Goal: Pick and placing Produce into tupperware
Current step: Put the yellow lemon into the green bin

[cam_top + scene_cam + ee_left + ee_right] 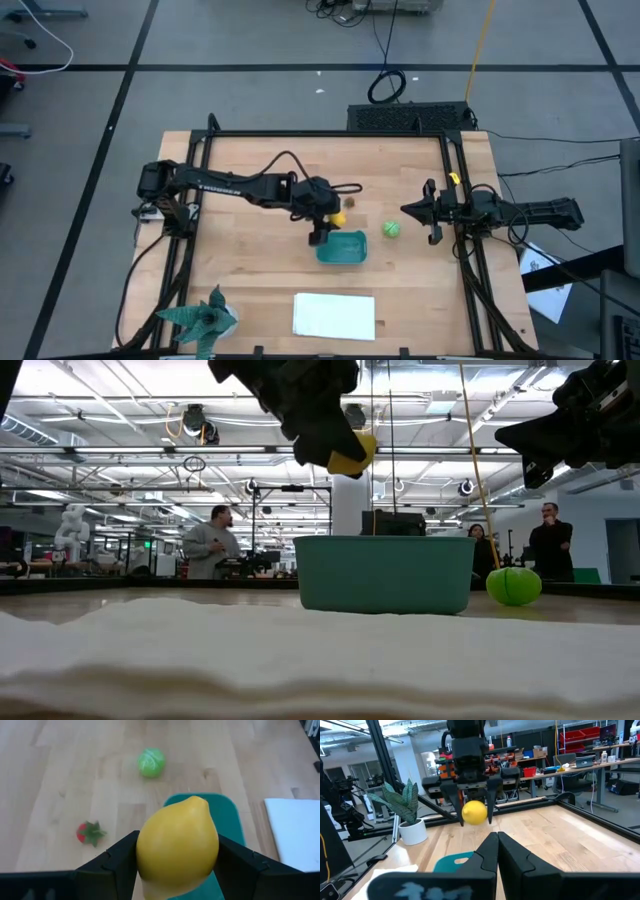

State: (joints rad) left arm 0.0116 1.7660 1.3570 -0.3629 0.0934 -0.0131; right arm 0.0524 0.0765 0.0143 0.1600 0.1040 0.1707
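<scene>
Smooth yellow plastic lemon point(177, 845) clamped in left hand point(322, 222), held above near edge of teal rectangular plastic tub point(342, 248), probably not yet centred. Right hand point(422, 212) shut, empty.

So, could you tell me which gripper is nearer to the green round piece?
The right gripper, shut, waits just beside the green round piece. The left gripper holds the lemon above the teal tub, farther away.

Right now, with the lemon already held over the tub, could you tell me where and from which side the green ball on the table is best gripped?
Take the green ball across its widest middle, coming straight down from above. It is round, so any pinch off-centre would likely squirt it away, and it sits alone on bare wood beside the teal tub. The shut right claw waits nearest.
</scene>
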